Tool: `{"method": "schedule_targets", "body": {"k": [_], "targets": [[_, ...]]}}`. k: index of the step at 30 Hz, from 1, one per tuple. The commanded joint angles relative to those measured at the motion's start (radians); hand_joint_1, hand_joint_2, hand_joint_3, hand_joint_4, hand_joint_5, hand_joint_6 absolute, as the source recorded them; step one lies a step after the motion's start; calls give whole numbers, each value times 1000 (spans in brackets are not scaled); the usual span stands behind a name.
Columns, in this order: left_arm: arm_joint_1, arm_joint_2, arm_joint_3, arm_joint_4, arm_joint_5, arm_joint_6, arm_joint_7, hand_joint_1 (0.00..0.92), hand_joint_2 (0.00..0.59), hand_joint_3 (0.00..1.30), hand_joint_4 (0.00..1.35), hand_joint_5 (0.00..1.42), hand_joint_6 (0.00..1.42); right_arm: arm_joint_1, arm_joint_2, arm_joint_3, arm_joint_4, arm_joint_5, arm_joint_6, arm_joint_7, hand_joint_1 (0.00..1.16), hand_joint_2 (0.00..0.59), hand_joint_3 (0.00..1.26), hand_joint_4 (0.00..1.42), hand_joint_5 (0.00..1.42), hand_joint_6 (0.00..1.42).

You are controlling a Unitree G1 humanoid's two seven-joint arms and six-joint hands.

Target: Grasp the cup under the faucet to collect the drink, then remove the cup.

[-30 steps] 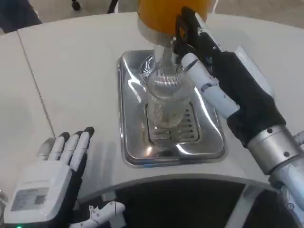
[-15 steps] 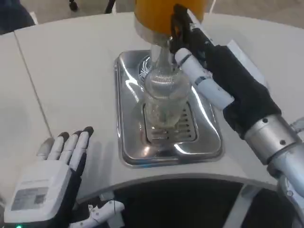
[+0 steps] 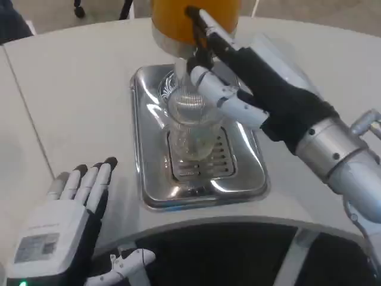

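A clear ribbed cup (image 3: 190, 122) stands upright on the grate of the steel drip tray (image 3: 146, 149), under the faucet (image 3: 186, 59) of the orange dispenser (image 3: 172, 18). My right hand (image 3: 238, 83) reaches in from the right. Its white thumb lies across the cup's upper right side, and its dark fingers are above the cup at the faucet, but it is open and does not grip the cup. I cannot make out any drink in the cup. My left hand (image 3: 68, 217) hovers flat above the table at the lower left, fingers spread, holding nothing.
The white table (image 3: 77, 95) curves around the tray, with its front edge just below the tray. The dispenser body overhangs the tray's far end. A seam in the tabletop runs diagonally at the left.
The camera has shifted, sliding the whole picture leftward. Relative to the cup, my right hand has moved left, its thumb now across the cup's upper side. The left hand stays put.
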Motion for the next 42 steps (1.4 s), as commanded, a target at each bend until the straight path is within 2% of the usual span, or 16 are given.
{"method": "schedule_targets", "body": {"k": [1, 4, 6, 8, 13, 17, 24, 30, 35, 42], "targets": [[-4, 1, 1, 23, -12, -12, 15, 0, 120, 0, 0, 0, 0, 19, -37, 94, 31, -45, -32, 80, 6, 570, 46, 0, 3, 1], [-9, 1, 1, 31, -16, -14, 15, 0, 119, 0, 0, 0, 0, -1, -55, 117, 43, -78, -45, 102, 0, 575, 50, 0, 3, 1], [-11, 1, 1, 34, -19, -15, 14, 0, 118, 0, 0, 0, 0, -3, -77, 154, 29, -175, -79, 79, 0, 578, 52, 0, 3, 1], [-12, 3, 1, 35, -21, -11, 7, 0, 118, 0, 0, 0, 0, -21, -88, 184, 29, -239, -67, 107, 0, 581, 53, 0, 2, 1], [-18, -1, -1, 38, -40, -11, 3, 0, 107, 0, 0, 0, 0, -46, -76, 205, 11, -336, -12, 184, 0, 586, 55, 0, 0, 1], [-23, -11, 1, 36, -72, -21, 14, 0, 90, 0, 0, 0, 0, -44, -37, 184, -18, -381, 17, 194, 0, 586, 55, 0, 0, 1], [-66, -33, -5, 49, -163, -68, 20, 1, 69, 0, 0, 0, 0, -17, -5, 179, -89, -429, 61, 252, 0, 586, 55, 0, 0, 1], [-136, -67, -44, 111, -155, -65, 22, 136, 58, 0, 0, 0, 0, 30, 21, 150, -122, -438, 88, 261, 0, 586, 55, 0, 0, 1], [-215, -98, -61, 181, -145, -42, 35, 152, 57, 0, 0, 0, 0, 45, 19, 143, -119, -447, 68, 256, 0, 586, 56, 0, 0, 1], [-296, -117, -68, 243, -136, -7, 59, 161, 58, 0, 0, 0, 0, 41, 26, 120, -72, -432, 47, 248, 0, 586, 56, 0, 0, 1]]}}
